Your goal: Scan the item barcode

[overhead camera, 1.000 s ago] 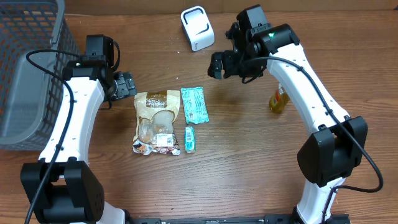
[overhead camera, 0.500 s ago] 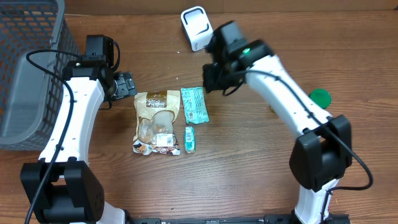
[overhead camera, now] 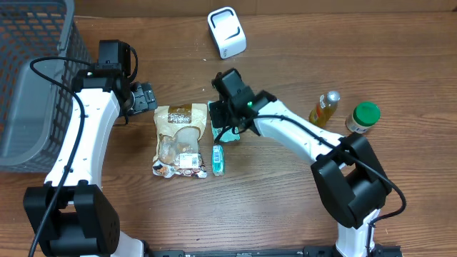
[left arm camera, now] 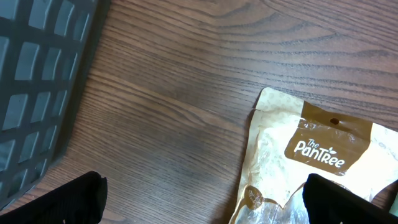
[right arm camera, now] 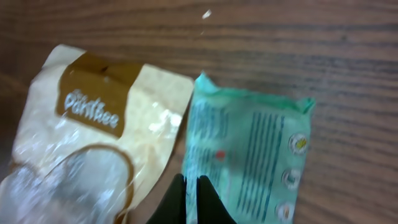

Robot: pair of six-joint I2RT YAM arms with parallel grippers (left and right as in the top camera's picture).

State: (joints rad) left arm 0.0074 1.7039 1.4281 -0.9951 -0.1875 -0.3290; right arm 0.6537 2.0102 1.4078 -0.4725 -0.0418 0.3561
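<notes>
While left jaws gape and right jaws sit closed, the wood-grain table [overhead camera: 285, 214] bears a grey basket [overhead camera: 28, 43].

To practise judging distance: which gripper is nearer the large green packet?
Right. The right gripper hangs shut over the large green packet; the left gripper sits open to the left of the tan pouch.

A: What lies on the wooden table [overhead camera: 285, 214]?

B: A grey basket [overhead camera: 28, 93] at the left edge; a white scanner [overhead camera: 227, 32] at the far side; in the middle a pouch [overhead camera: 178, 135], a green packet [right arm camera: 249, 155] just beside it; a small packet [overhead camera: 219, 160] near them; a bottle [overhead camera: 325, 108] and a jar [overhead camera: 363, 118] at the right.
</notes>
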